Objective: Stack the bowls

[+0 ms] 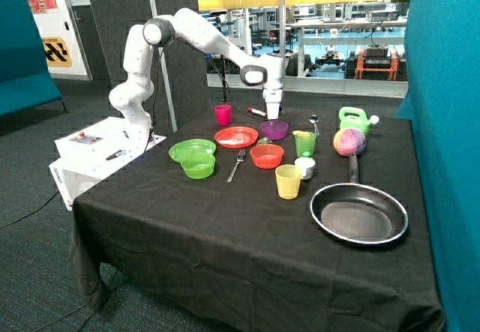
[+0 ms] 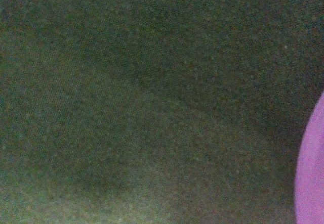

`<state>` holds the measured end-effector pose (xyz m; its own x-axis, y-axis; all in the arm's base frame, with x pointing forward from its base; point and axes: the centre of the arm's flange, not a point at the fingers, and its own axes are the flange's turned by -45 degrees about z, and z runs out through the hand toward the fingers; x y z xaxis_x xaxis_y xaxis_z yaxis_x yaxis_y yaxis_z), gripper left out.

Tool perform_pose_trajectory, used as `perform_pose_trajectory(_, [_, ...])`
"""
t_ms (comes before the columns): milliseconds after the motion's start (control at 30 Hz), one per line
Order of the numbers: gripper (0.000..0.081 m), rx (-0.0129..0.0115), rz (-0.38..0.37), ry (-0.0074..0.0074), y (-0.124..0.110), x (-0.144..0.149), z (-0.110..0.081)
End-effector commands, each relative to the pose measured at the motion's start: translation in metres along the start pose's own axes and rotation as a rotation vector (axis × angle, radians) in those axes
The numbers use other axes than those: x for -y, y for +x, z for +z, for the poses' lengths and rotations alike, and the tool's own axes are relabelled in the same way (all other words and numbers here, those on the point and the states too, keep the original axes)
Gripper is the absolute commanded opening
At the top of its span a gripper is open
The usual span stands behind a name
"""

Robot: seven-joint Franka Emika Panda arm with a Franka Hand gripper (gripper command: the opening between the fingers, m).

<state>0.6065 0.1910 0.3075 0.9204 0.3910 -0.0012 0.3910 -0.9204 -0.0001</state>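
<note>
The hand (image 1: 273, 114) is hanging directly over the far rim of the purple bowl (image 1: 274, 130); whether it is gripping that rim cannot be told. This bowl is sitting on the table (image 1: 225, 227), just beside the red plate (image 1: 236, 136). The orange-red bowl (image 1: 267, 156) is resting nearer the front than the hand, and the lime green bowl (image 1: 198, 166) is lying well apart from it, touching the green plate (image 1: 191, 150). No bowl is stacked. In the wrist view, dark cloth is filling the frame with a purple edge (image 2: 311, 173) at one side.

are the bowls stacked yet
No. The purple bowl, orange bowl and green bowl sit apart on the table; the gripper is at the purple one.
</note>
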Motion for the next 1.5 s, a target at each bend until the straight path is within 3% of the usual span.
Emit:
perform_pose_trajectory(0, [0.0296, -0.0012, 0.003, -0.0001, 0.001, 0.0, 0.006])
perform_pose_trajectory(300, [0.0203, -0.0012, 0.016, -0.0001, 0.0, -0.001, 0.012])
perform_pose_trajectory(433, [0.0043, -0.0012, 0.028, -0.0001, -0.001, -0.002, 0.012])
perform_pose_trajectory(500, [0.0011, -0.0012, 0.036, -0.0001, -0.002, -0.003, 0.012])
perform_pose_trajectory(1133, [0.0, -0.0012, 0.037, -0.0001, -0.01, -0.001, 0.014])
perform_pose_trajectory(1333, [0.0, -0.0012, 0.034, -0.0001, -0.011, -0.002, 0.005])
perform_pose_trajectory(1467, [0.0, -0.0012, 0.029, -0.0001, -0.012, -0.003, -0.01])
